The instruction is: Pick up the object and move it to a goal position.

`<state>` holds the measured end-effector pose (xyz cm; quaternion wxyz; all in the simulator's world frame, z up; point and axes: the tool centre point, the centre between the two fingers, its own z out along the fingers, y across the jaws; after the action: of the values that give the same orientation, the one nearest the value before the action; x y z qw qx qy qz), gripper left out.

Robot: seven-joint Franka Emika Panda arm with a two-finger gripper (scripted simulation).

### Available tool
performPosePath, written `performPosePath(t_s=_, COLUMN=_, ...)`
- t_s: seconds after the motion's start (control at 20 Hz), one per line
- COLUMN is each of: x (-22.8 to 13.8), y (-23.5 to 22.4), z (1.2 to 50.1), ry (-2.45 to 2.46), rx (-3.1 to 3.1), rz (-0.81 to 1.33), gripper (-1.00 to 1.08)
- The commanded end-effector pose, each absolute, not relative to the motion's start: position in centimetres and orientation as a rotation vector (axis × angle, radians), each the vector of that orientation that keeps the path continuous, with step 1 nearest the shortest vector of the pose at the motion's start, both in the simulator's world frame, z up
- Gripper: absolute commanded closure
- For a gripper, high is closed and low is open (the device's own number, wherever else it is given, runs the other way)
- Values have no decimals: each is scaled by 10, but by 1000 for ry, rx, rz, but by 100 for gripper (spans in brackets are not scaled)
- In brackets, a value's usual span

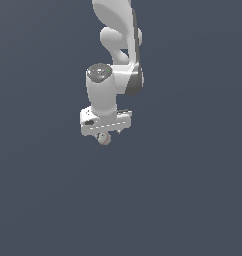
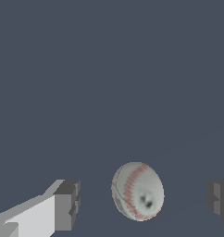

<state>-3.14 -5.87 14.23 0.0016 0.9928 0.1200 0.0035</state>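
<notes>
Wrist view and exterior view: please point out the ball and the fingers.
ball [image 2: 137,191], wrist view, middle of its stitched surface
ball [image 1: 104,139], exterior view, its visible centre below the gripper
fingers [image 2: 67,205], wrist view, grey pad face

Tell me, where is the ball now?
In the wrist view the ball lies between the open gripper's fingers, touching neither; in the exterior view, just under it.

pale grey ball [image 2: 137,190] with red stitching, white arm [image 1: 116,35]
</notes>
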Motion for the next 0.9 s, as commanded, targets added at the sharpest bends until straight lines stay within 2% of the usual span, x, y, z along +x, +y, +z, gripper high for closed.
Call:
performPosePath(t_s=0.0, x=-39, y=-64, z=135, ry=468, rx=3103, rz=9, gripper=-92)
performPosePath(t_s=0.85, x=-77, y=-86, z=100, ry=907, rx=3007, rz=0, gripper=-92)
